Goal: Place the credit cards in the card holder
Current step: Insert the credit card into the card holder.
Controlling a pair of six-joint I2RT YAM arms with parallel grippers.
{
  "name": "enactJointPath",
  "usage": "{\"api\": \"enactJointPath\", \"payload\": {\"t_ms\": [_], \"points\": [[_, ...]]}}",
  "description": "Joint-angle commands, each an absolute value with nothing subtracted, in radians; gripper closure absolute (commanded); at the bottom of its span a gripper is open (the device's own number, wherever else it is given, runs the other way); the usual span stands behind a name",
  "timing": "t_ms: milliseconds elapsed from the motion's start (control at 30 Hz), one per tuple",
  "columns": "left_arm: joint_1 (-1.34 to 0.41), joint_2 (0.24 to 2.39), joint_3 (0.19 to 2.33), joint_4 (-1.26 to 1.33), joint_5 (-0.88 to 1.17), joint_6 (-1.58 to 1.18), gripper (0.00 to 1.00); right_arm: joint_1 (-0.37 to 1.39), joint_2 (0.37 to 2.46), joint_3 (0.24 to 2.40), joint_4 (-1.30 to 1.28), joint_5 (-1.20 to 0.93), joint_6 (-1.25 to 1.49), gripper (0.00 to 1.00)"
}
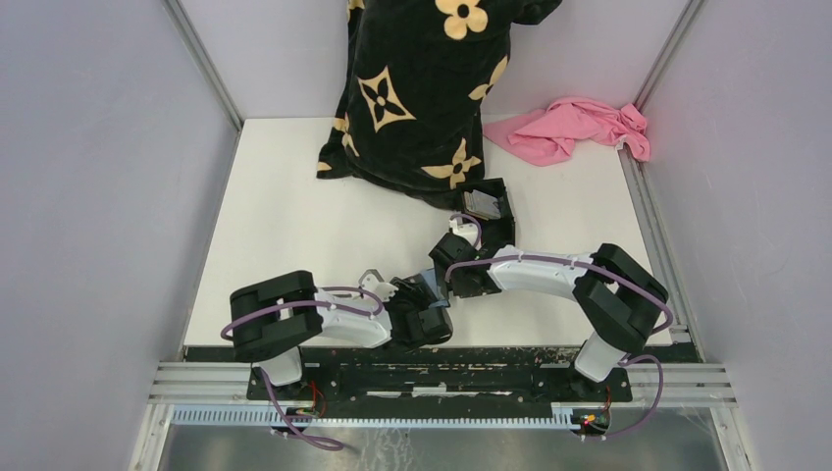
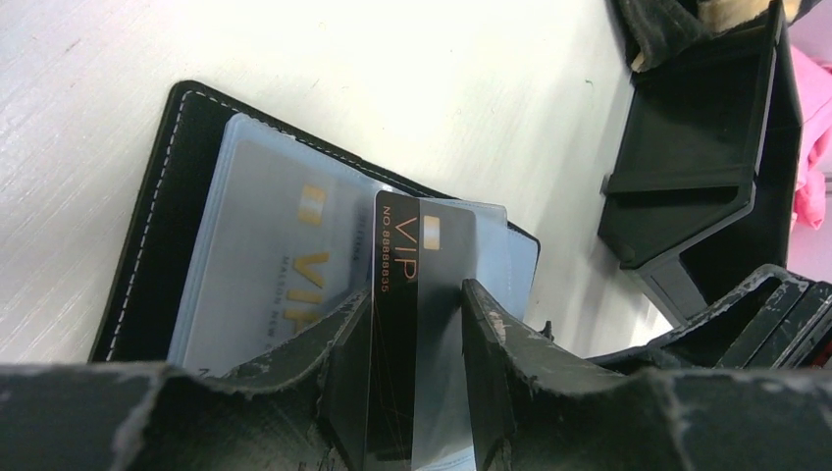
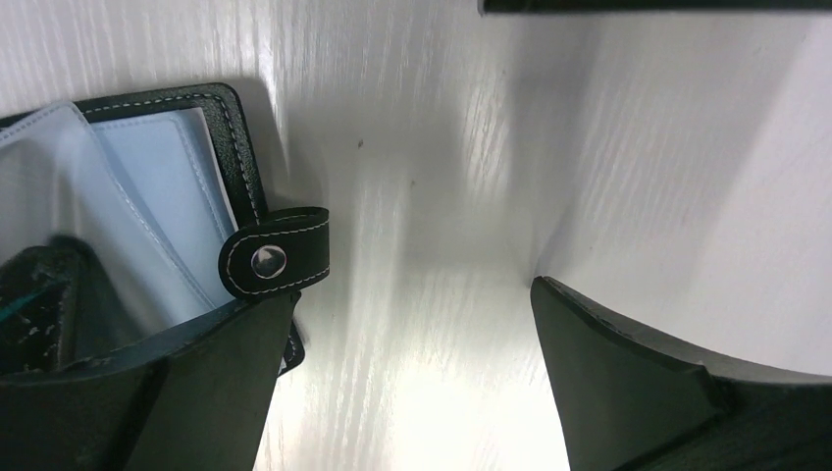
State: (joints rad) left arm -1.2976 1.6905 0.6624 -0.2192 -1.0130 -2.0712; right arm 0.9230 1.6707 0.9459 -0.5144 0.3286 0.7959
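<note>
Two rectangular plastic cards are at the card holder. One pale blue-white plastic card with gold VIP lettering sits inside a clear flexible sleeve of the black stitched leather card holder, which lies open and flat on the white grained table. One glossy black plastic card stands over the holder's sleeves. Left claw: narrowed, with the black card between its fingers. Right claw: fully spread, holding nothing; one finger overlaps the holder's edge beside the rounded snap tab.
</note>
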Motion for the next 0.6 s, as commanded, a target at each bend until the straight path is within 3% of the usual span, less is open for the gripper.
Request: {"api": "enactJointPath", "payload": {"t_ms": [0, 567], "points": [[-1.339, 1.736, 0.612, -0.524, -0.592, -2.215, 0.55, 0.951, 1.658, 0.925, -0.628, 0.253, 0.775, 0.0], [-1.341, 1.76, 0.709, -0.626, -0.616, -1.916, 0.55, 0.91, 1.665, 0.968, -0.589, 0.264, 0.739, 0.0]]}}
